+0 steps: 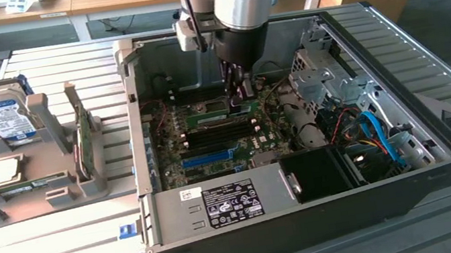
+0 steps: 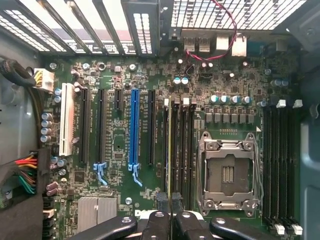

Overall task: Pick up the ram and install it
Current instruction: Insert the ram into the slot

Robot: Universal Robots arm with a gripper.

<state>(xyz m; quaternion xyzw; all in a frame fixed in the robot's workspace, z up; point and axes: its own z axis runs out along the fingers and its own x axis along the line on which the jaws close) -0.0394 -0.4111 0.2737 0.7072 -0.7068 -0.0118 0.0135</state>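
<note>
over the motherboard (image 2: 115, 145), hand (image 2: 169, 199) tight on ram (image 2: 169, 145)

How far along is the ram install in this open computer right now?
Done: the ram is picked up and inside the case. In hand: the end effector is shut on it, holding it edge-on over the black memory slots beside the CPU socket. Left: seating it; I can't see it pressed home.
</note>
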